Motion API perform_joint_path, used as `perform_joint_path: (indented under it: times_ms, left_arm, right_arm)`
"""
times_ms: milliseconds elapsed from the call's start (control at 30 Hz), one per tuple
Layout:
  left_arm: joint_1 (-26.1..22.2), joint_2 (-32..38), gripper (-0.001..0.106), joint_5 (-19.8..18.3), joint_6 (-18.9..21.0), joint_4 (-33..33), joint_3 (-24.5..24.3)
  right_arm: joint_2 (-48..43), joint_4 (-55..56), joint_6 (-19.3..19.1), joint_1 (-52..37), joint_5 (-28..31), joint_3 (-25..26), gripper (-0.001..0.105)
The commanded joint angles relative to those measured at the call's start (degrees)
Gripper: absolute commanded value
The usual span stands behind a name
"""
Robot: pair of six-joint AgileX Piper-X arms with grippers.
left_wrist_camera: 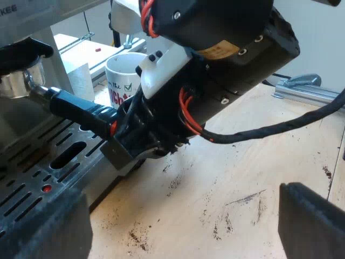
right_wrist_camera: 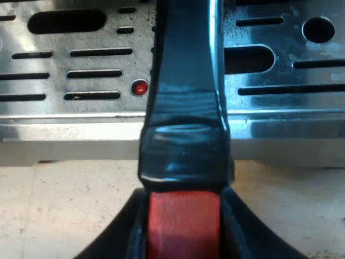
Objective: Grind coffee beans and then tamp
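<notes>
The metal holder [left_wrist_camera: 19, 81] sits at the espresso machine's [left_wrist_camera: 21, 21] front, over the drip tray [left_wrist_camera: 32, 172]. Its dark handle [left_wrist_camera: 81, 110] sticks out toward the table. My right gripper [left_wrist_camera: 132, 127] is at the end of that handle. In the right wrist view my right gripper [right_wrist_camera: 183, 232] is shut on the handle [right_wrist_camera: 186, 108], with the red end [right_wrist_camera: 183, 221] pressed between its fingers [right_wrist_camera: 126, 232]. My left gripper [left_wrist_camera: 178, 232] hovers open above the wooden table, a short way from the machine, with nothing between its fingers [left_wrist_camera: 46, 226].
A white mug [left_wrist_camera: 121, 81] with red and green print stands on the table beyond the right arm, beside the machine. Coffee grounds are scattered on the wooden table [left_wrist_camera: 215, 205]. The slotted drip tray [right_wrist_camera: 81, 70] has a small red button [right_wrist_camera: 139, 87]. A metal rail [left_wrist_camera: 307, 91] lies farther off.
</notes>
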State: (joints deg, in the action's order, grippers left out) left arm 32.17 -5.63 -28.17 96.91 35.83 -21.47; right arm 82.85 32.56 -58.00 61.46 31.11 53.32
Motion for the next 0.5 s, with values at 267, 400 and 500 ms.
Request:
perform_joint_path:
  times_ms: [267,400,500]
  left_arm:
    - [0.3,0.3,0.073,-0.2,0.1,-0.1,0.0]
    - [0.3,0.3,0.073,-0.2,0.1,-0.1,0.0]
    - [0.3,0.3,0.073,-0.2,0.1,-0.1,0.0]
  right_arm:
    - [-4.8,1.5,-7.4,4.9,-0.3,0.3,0.000]
    - [-6.6,3.9,-6.5,6.7,0.4,0.1,0.000]
    - [-7.5,3.8,-5.6,7.6,1.5,-0.6,0.000]
